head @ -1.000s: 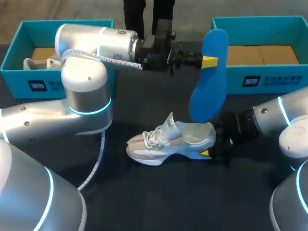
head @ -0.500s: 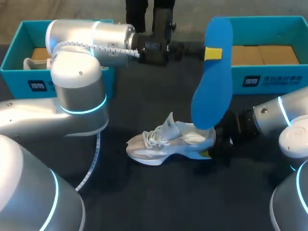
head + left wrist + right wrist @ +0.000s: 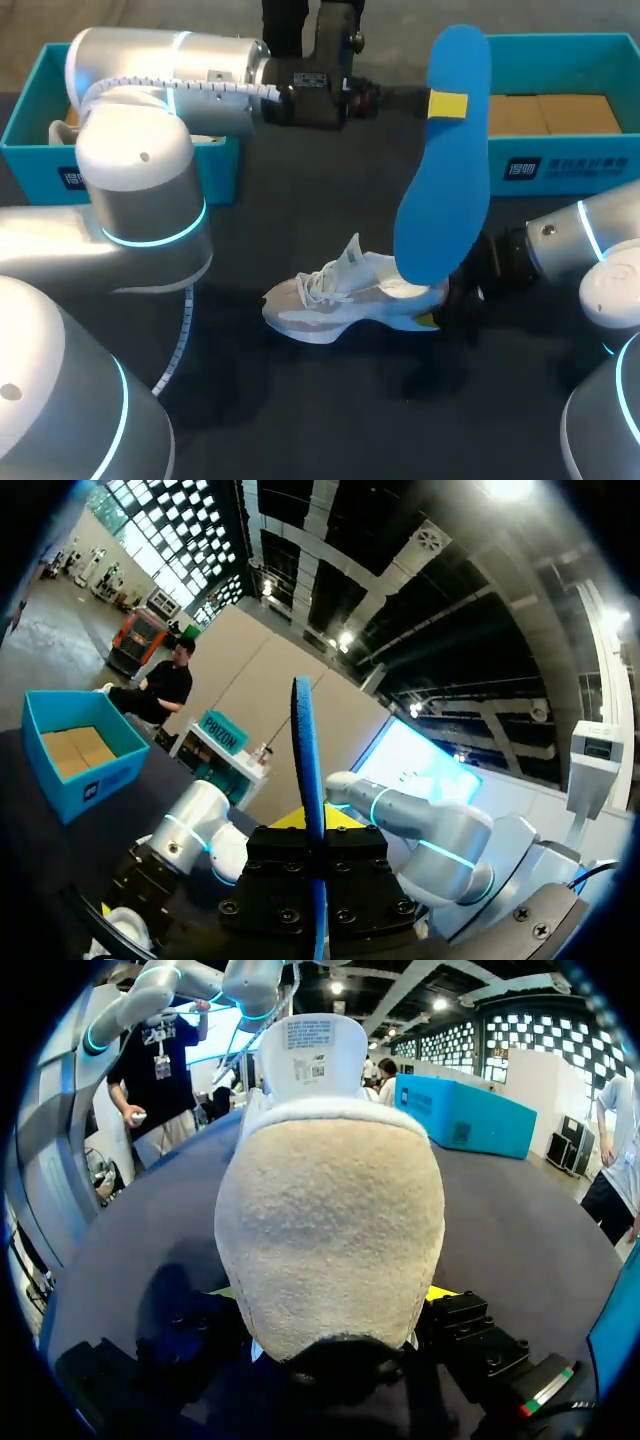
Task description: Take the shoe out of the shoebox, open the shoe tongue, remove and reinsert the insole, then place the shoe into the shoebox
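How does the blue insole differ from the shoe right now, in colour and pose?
The insole is plain blue; the shoe is white and grey. The insole is held nearly upright, lifted by the left hand; the shoe rests on its sole on the table. The insole is flat and thin; the shoe is bulky. Shared: each is gripped, the shoe's heel by the right hand.

Counted on the bench (image 3: pixel 300 420): one white shoe (image 3: pixel 350 295), one blue insole (image 3: pixel 445 160) and two teal shoeboxes, namely the left shoebox (image 3: pixel 40 165) and the right shoebox (image 3: pixel 560 165). Also two arms, the left arm (image 3: pixel 140 200) and the right arm (image 3: pixel 590 250), each with one tool: the left tool (image 3: pixel 445 104) and the right tool (image 3: pixel 432 312). Perhaps a second pale shoe (image 3: pixel 60 130) in the left shoebox, with only an edge of it to see.
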`<state>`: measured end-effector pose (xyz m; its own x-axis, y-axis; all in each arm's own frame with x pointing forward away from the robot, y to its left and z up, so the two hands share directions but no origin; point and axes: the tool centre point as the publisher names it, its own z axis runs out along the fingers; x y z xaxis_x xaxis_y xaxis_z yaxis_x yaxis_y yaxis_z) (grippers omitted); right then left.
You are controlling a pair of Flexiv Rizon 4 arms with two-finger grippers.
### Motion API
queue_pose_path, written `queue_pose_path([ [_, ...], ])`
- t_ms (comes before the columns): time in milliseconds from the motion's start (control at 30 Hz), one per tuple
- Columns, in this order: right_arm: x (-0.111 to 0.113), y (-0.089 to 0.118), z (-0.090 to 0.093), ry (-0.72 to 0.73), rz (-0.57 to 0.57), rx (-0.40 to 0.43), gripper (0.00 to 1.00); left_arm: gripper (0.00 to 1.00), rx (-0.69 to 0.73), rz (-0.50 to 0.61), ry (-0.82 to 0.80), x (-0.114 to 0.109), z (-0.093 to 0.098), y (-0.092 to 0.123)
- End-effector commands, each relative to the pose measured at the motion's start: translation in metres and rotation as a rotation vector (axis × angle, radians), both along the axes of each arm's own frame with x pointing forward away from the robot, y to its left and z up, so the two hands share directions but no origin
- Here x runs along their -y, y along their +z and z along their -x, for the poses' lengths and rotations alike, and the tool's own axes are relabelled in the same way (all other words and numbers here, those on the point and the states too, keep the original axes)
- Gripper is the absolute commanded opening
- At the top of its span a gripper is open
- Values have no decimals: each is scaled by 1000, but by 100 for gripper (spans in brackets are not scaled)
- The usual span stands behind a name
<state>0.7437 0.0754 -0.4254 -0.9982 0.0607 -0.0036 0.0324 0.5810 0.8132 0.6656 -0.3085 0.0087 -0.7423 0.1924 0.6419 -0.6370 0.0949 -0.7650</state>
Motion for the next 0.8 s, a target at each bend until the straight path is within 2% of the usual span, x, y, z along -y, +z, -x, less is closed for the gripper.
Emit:
queue_pose_path([
  [33, -2, -1, 0, -1, 6, 0, 0, 0, -44, 14, 17, -11, 13, 7],
  [400, -2, -1, 0, -1, 6, 0, 0, 0, -141, 71, 45, -25, 35, 28],
  [800, -2, -1, 0, -1, 6, 0, 0, 0, -146, 72, 11, -41, 52, 43],
])
